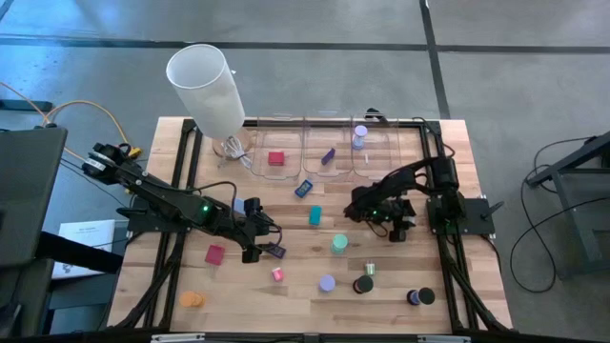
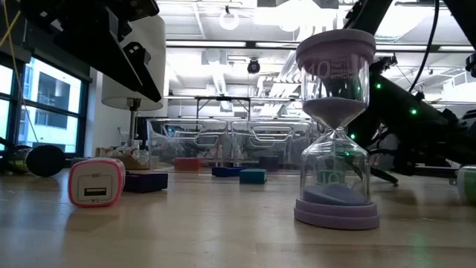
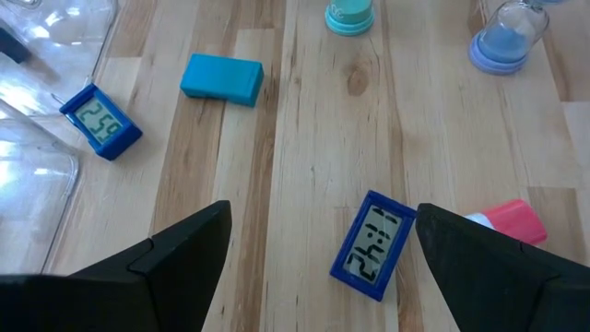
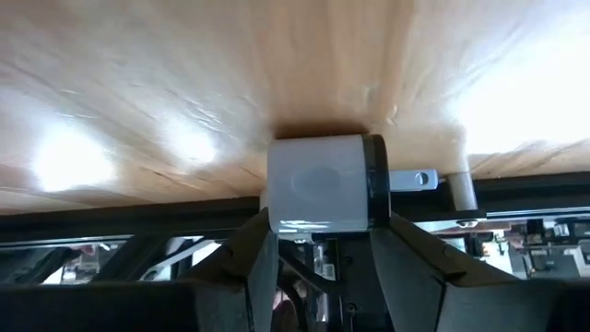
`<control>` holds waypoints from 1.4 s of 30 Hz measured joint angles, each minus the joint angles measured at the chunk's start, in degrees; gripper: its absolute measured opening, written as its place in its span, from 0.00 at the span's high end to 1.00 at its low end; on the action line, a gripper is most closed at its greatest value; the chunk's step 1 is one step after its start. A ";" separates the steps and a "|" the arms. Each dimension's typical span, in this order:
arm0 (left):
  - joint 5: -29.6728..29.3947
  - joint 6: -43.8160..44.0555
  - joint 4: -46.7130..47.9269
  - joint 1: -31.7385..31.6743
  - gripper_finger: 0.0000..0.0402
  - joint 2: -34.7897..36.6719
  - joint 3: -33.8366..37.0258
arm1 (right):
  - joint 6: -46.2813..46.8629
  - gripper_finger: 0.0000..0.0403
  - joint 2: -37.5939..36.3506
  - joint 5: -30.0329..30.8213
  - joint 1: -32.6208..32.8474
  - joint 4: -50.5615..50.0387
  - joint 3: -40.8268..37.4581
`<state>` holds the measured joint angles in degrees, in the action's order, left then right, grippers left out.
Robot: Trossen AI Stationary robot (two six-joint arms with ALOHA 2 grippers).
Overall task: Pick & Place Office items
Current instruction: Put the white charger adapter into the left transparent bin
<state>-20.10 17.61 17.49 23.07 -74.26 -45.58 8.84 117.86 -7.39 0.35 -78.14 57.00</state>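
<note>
Small office items lie scattered on the wooden table [image 1: 286,305]: a red block [image 1: 214,253], a teal block [image 1: 315,216], a pink charger [image 1: 277,273], an orange disc [image 1: 193,299] and two black discs. My left gripper [image 3: 313,267] hovers open above a dark blue clock [image 3: 373,247], which lies flat between its fingers, untouched. My right gripper [image 4: 318,231], near the table's right middle [image 1: 374,213], is shut on a white charger cube [image 4: 318,184]. My right gripper pinches the white charger by two opposite sides [image 4: 277,217] between its two fingers [image 4: 253,267]. The metal prongs [image 4: 415,177] stick out sideways, past one finger. A dark shadow lies on the wood behind the cube. I cannot tell whether it is clear of the table.
Three clear bins [image 1: 324,148] stand at the far edge, holding a red block [image 1: 276,159], a purple piece [image 1: 329,154] and a small hourglass [image 1: 359,136]. A tall white cylinder [image 1: 205,86] stands far left. Hourglasses [image 1: 339,244] [image 1: 327,282] stand mid-table. A second blue clock [image 1: 305,189] lies near the bins.
</note>
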 joint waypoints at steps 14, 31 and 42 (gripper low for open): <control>0.00 -0.07 0.03 0.00 0.16 0.00 0.00 | 1.79 0.66 -0.11 -0.16 2.68 -0.03 1.79; 0.00 -0.13 0.01 0.00 0.16 0.02 0.00 | 11.05 0.66 -9.40 1.84 3.30 8.12 2.07; 0.00 0.00 -0.21 0.00 0.16 0.02 0.00 | 17.78 0.66 -19.98 7.10 5.28 17.75 1.95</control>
<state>-20.10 17.61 17.28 23.07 -74.24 -45.58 26.62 97.89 -0.29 5.63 -60.39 58.95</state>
